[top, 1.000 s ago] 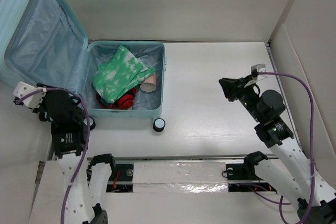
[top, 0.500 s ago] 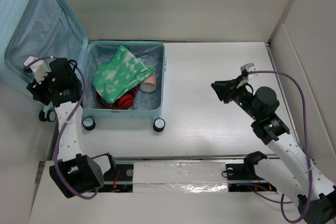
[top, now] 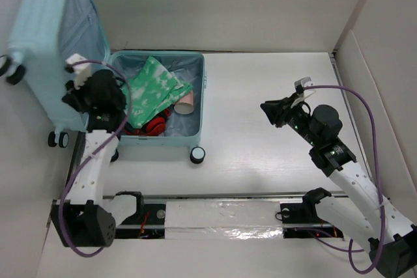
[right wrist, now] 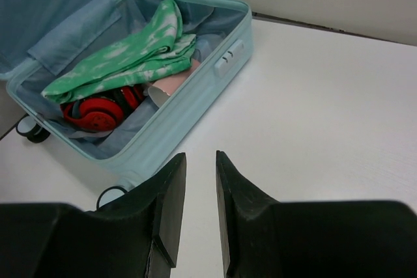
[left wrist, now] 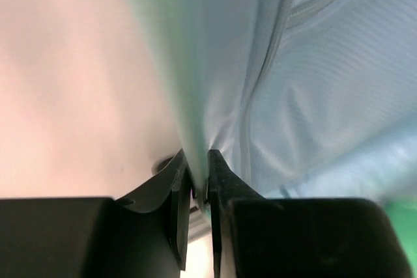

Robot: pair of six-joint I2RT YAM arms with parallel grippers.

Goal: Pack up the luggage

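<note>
Two arms flank the suitcase [top: 156,139] at the table's [top: 260,83] far left: the left gripper [left wrist: 199,164] pinches the raised lid's [top: 39,50] edge, fingers clamped on it; green cloth [top: 151,88], red headphones [top: 154,125] and a cup [top: 185,102] lie inside; the right gripper [right wrist: 199,167] hovers right of it, fingers slightly apart, holding nothing

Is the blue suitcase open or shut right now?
Open. The lid of the luggage stands up off the base, and the green cloth and red headphones show inside.

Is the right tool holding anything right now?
No: the right tool is open over the table, with nothing between its fingers, and it is apart from the luggage.
</note>
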